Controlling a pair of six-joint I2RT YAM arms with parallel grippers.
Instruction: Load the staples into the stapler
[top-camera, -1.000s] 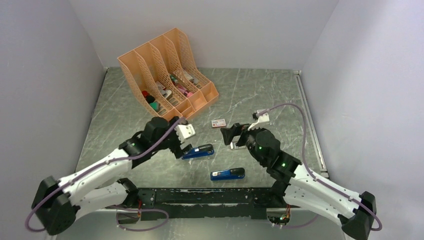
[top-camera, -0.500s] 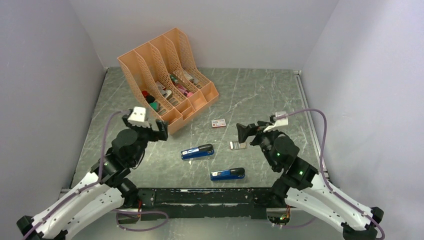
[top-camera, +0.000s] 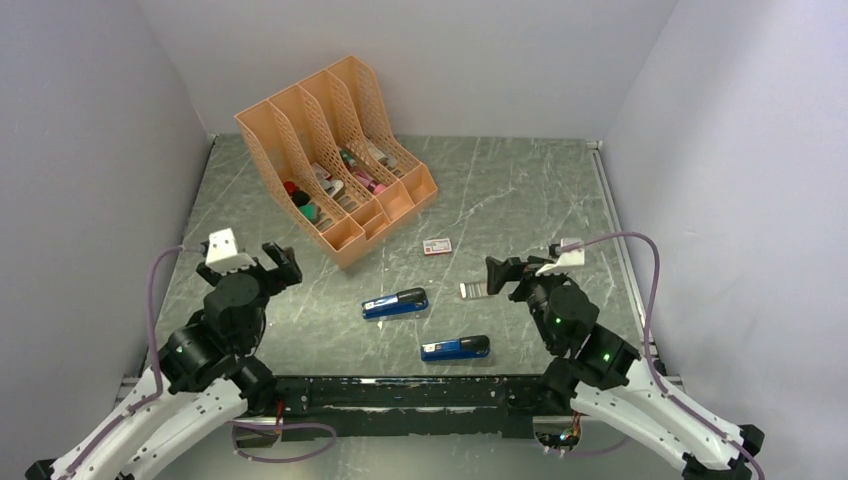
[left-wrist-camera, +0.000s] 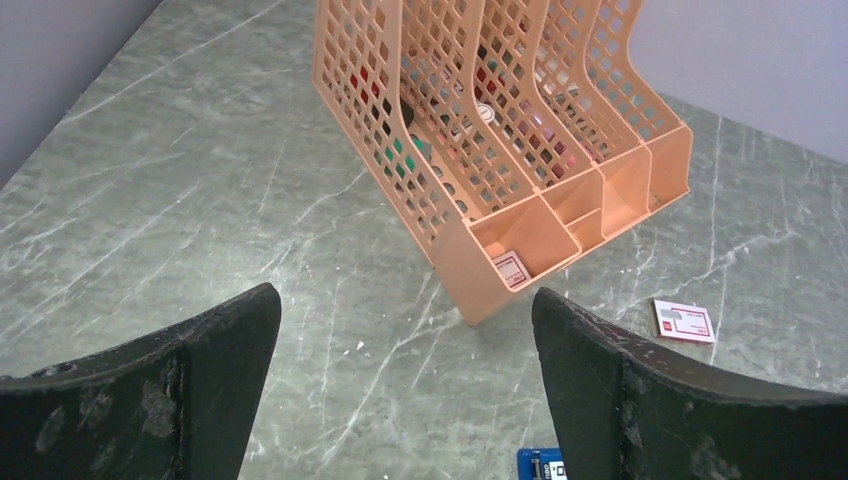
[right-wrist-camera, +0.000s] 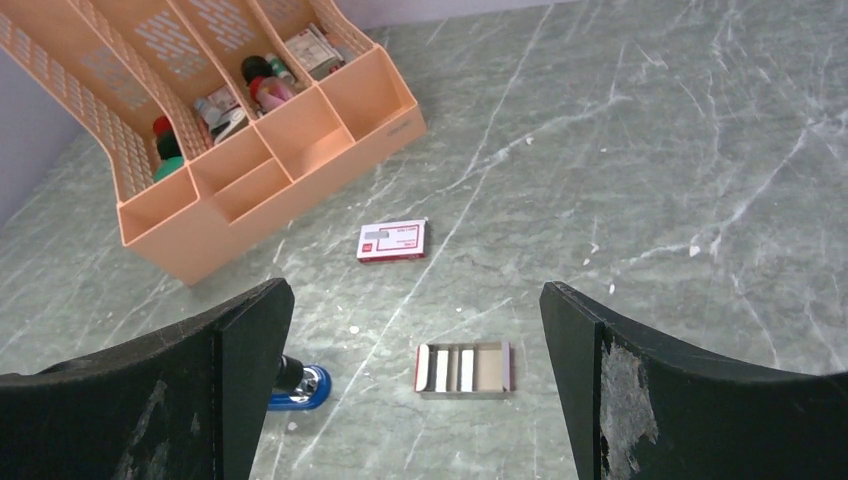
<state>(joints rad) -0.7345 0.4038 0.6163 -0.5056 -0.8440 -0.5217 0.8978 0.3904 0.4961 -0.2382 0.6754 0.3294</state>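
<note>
Right tool (right-wrist-camera: 415, 295) spread wide, empty, hovering near the staples (right-wrist-camera: 450, 369), which lie in an open tray (right-wrist-camera: 495, 368) on the surface (right-wrist-camera: 650, 150); left tool (left-wrist-camera: 405, 298) also spread, empty; best lower squarely, pinch one strip across its narrow width; the blue stapler (top-camera: 395, 303) nearby looks shut, needing opening first.

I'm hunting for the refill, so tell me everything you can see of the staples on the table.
The staples are silvery-grey metal strips lying side by side in a small, shallow, open tray that looks like brownish cardboard. They fill one end, and the other end is bare. The tray lies flat on the grey marbled table, in front of the open right end effector, which hangs clear of it. Nothing else touches it.
</note>
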